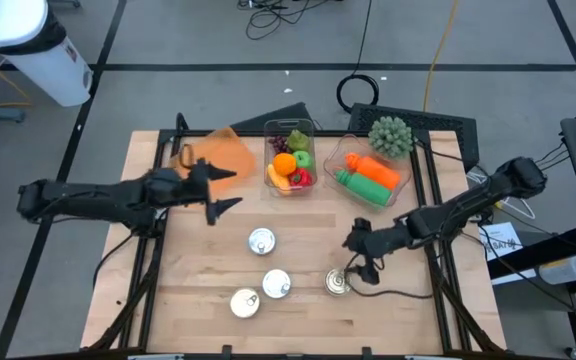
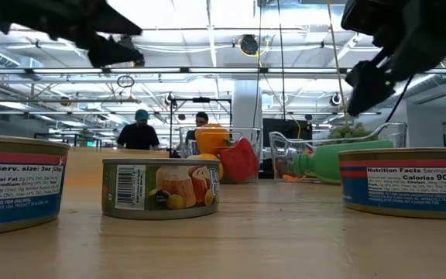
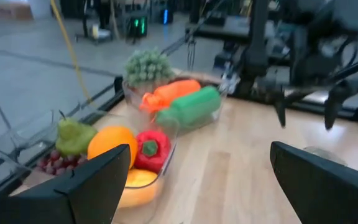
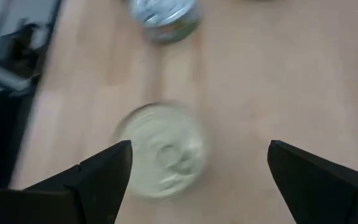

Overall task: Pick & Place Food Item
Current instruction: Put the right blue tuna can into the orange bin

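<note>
Four tins sit on the wooden table [image 1: 408,310]. The right gripper [image 1: 360,252] hovers above the rightmost can [image 1: 339,283], fingers spread wide, nothing held; the right wrist view looks straight down on that can's lid [image 4: 162,149] between the two dark fingers [image 4: 101,171]. Another can [image 1: 276,284] lies just left of it, a third [image 1: 244,303] near the front edge, a fourth [image 1: 261,240] farther back toward the middle. Wood between them is bare, so nothing blocks the drop onto the rightmost can; its closest neighbour is near but apart.

The left gripper [image 1: 223,190] hangs over the left back part of the table, fingers wide apart, empty, pointing at the fruit bin [image 1: 290,158]. That clear bin holds an orange [image 3: 112,144], a red pepper [image 3: 151,149], a pear [image 3: 74,135] and grapes [image 3: 53,163]. Just right of it a second clear bin [image 1: 373,172] holds an orange bottle [image 1: 380,168] and a green bottle [image 1: 360,187], with a green bunch [image 1: 390,134] at its back edge. An orange bag [image 1: 223,155] sits behind the left gripper.

In the low view, two people [image 2: 138,130] sit far back in the room.
</note>
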